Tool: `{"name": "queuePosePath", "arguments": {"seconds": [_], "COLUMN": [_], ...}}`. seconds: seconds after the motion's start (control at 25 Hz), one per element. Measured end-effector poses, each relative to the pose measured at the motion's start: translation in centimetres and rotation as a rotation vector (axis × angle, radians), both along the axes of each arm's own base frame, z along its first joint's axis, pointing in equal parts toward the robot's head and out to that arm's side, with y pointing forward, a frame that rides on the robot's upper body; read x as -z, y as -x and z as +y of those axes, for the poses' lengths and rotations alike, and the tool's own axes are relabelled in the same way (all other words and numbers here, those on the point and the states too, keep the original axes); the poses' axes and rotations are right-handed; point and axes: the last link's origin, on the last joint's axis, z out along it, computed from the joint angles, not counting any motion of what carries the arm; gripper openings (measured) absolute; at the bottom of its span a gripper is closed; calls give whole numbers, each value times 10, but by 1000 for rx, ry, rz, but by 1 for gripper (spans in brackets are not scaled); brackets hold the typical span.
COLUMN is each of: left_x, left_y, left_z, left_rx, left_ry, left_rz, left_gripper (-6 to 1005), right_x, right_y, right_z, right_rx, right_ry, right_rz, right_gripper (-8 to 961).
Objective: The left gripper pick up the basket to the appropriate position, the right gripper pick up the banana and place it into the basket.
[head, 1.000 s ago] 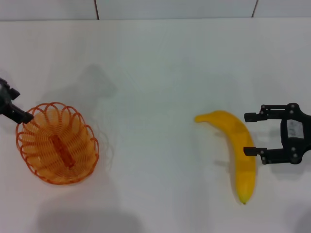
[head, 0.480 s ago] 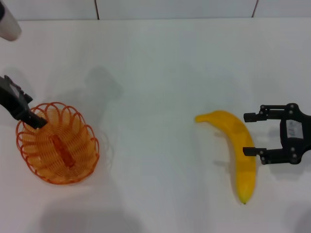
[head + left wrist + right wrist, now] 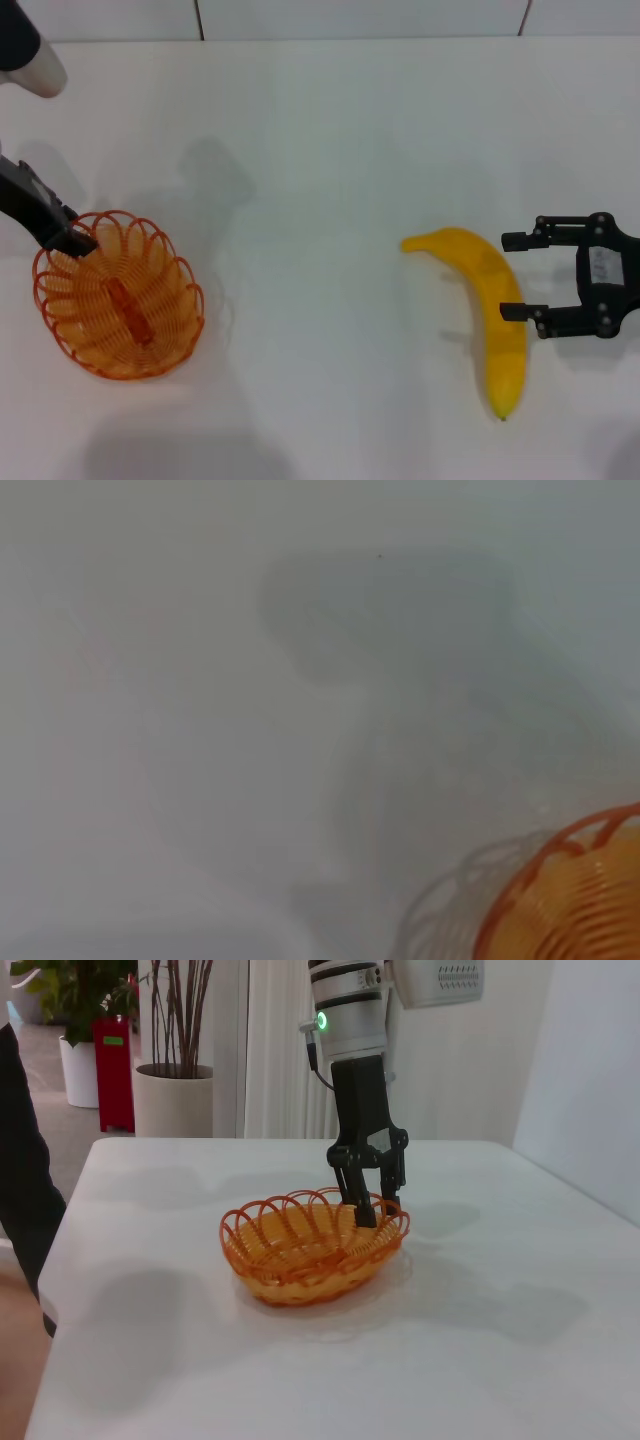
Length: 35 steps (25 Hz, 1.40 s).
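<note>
1. At the robot's far left, a shallow oval basket [image 3: 118,296] of orange wire with a looped, scalloped rim sits on the white table [image 3: 320,180]. Nothing loose lies in it; only its own woven wire floor shows.
2. The left gripper [image 3: 70,240] reaches down from the upper left to the basket's far rim. In the right wrist view, the left gripper [image 3: 372,1212] stands nearly upright with its two black fingers parted a little, one to each side of the rim wire. Whether they are pressing on the wire cannot be told. The basket [image 3: 312,1244] rests flat on the table.
3. The left wrist view shows only one curved edge of the basket [image 3: 575,890], with pale table surface and a soft shadow around it.
4. A wide stretch of bare white table lies between the basket and the fruit.
5. To the right of centre, the banana [image 3: 487,310] lies flat on the table, bright yellow and curved, its pointed stem end aimed toward the basket. It is well apart from the basket.
6. At the far right, the right gripper [image 3: 515,276] hovers above the table beside the banana, its fingers spread wide and holding nothing. Its nearer fingertip is above the banana's side.
7. Beyond the table, the right wrist view shows a potted plant [image 3: 172,1070] and a red bin [image 3: 113,1072].
</note>
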Motion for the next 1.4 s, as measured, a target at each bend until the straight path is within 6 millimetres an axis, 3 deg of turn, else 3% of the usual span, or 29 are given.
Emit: {"name": "queuePosePath", "arguments": {"seconds": [0.2,0.4,0.72,1.4], "left_x": [-1,2,10,4], "left_y": [-2,-3,-7,-7], "left_z": [1,1,1,-3], "left_rx": [-15,-8,6,6], "left_ry": [-15,-6,7,-22], "left_rz": [-4,7,40,42], "left_gripper": [464,215,99,97], "right_x": [0,0,0,0], "right_y": [0,0,0,-2], "right_z": [0,0,0,-2], "right_rx": [0,0,1,8], "right_ry": [0,0,0,0], "right_rz": [0,0,0,0], "right_gripper": [704,702,698,690]}}
